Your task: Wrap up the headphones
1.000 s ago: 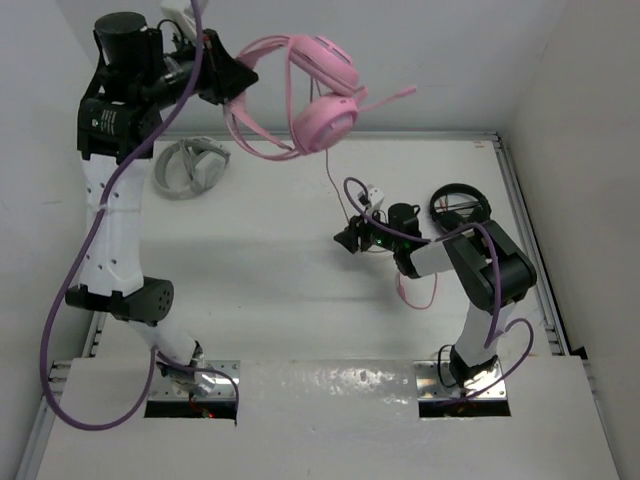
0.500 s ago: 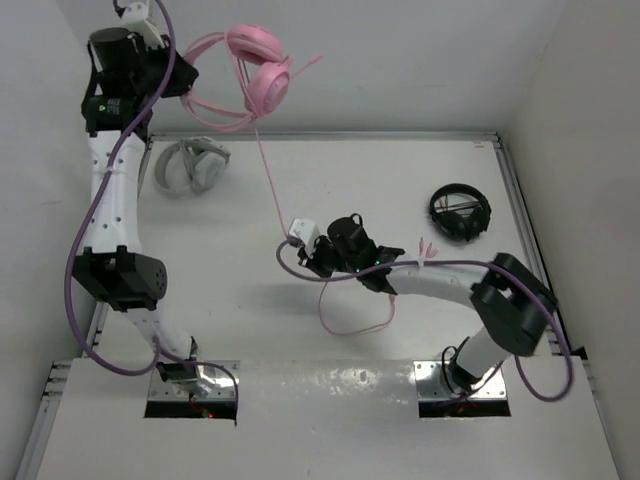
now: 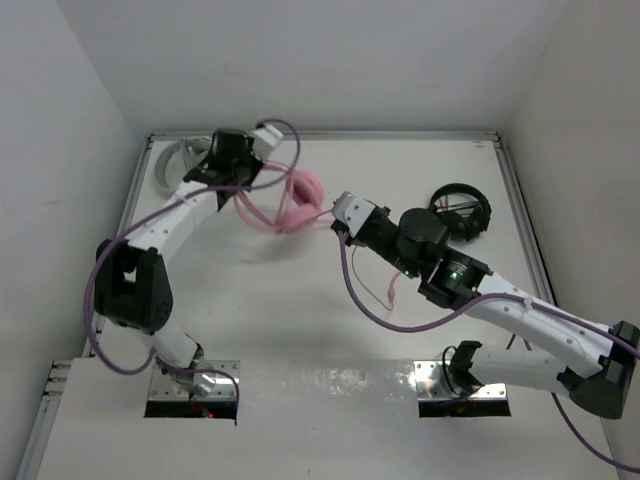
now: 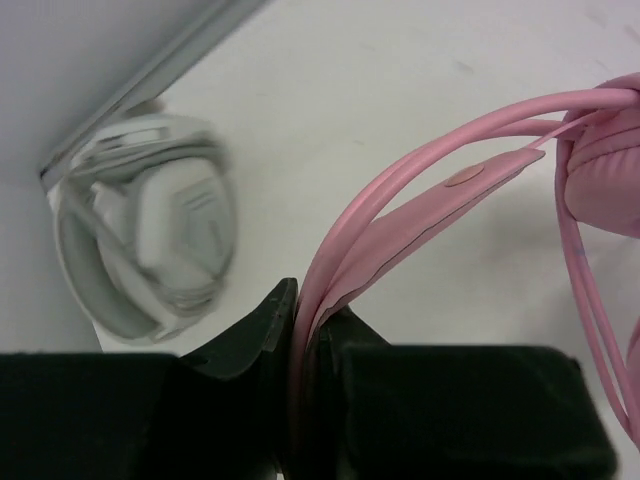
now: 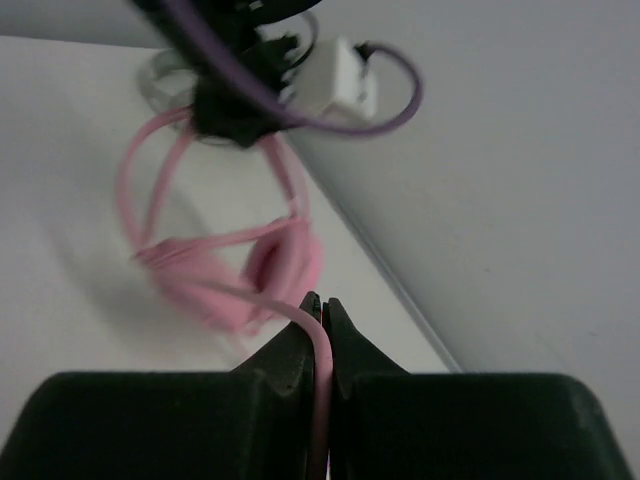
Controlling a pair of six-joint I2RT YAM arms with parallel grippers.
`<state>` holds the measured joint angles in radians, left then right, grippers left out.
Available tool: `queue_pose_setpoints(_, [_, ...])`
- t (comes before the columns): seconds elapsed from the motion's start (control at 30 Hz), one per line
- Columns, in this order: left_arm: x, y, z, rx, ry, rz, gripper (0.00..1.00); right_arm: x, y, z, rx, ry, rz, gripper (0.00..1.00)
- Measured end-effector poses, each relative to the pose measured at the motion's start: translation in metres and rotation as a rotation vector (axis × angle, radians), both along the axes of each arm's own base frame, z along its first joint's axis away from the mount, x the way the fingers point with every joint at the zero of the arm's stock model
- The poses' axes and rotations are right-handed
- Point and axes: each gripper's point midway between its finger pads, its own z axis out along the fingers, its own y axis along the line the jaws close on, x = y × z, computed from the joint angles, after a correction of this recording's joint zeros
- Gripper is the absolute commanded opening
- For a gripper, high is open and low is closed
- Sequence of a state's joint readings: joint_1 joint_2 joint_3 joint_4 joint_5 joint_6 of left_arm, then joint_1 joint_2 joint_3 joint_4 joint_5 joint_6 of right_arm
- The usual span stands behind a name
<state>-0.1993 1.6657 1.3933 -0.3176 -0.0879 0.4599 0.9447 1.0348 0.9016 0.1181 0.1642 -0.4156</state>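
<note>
The pink headphones hang low over the back of the table, left of centre. My left gripper is shut on their headband, which runs up between the fingers; one earcup shows at the right edge. My right gripper sits just right of the earcups and is shut on the thin pink cable, which curves from the blurred headphones into the jaws. More cable trails on the table under the right arm.
Grey-white headphones lie in the back left corner, close beside the left gripper. Black headphones lie at the right, behind the right arm. White walls bound the table at the back and on both sides.
The left arm has brought the pink headphones down from high at the back to just above the table. The right gripper has shut on the cable and lifted well up from the table.
</note>
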Motion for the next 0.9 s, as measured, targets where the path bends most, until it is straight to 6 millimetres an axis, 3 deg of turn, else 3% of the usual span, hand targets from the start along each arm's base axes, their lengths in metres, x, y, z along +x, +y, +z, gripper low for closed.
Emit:
queue_pose_setpoints(0.07, [-0.032, -0.036, -0.007, 0.074, 0.018, -0.144, 0.00, 0.013, -0.006, 0.009, -0.030, -0.034, -0.061, 0.00])
queue_pose_setpoints(0.13, [-0.061, -0.064, 0.000, 0.115, 0.017, -0.265, 0.00, 0.033, -0.010, 0.025, -0.048, -0.063, -0.119, 0.00])
queue_pose_setpoints(0.27, [-0.098, -0.095, 0.039, 0.077, -0.014, -0.408, 0.00, 0.093, -0.040, 0.051, -0.040, -0.063, -0.279, 0.00])
queue_pose_setpoints(0.33, [-0.108, -0.104, 0.062, 0.017, -0.027, -0.449, 0.00, 0.124, -0.063, 0.049, -0.035, -0.037, -0.360, 0.00])
queue_pose_setpoints(0.47, [-0.127, -0.122, 0.097, -0.108, -0.037, -0.529, 0.00, 0.168, -0.091, 0.012, -0.045, 0.092, -0.403, 0.03])
queue_pose_setpoints(0.6, [-0.147, -0.136, 0.114, -0.207, 0.002, -0.596, 0.00, 0.191, -0.072, -0.031, -0.058, 0.237, -0.316, 0.15])
queue_pose_setpoints(0.77, [-0.167, -0.143, 0.146, -0.302, 0.041, -0.622, 0.00, 0.189, -0.035, -0.083, -0.035, 0.399, -0.110, 0.29])
queue_pose_setpoints(0.9, [-0.181, -0.152, 0.207, -0.406, -0.010, -0.655, 0.00, 0.175, -0.017, -0.133, 0.054, 0.532, 0.008, 0.39])
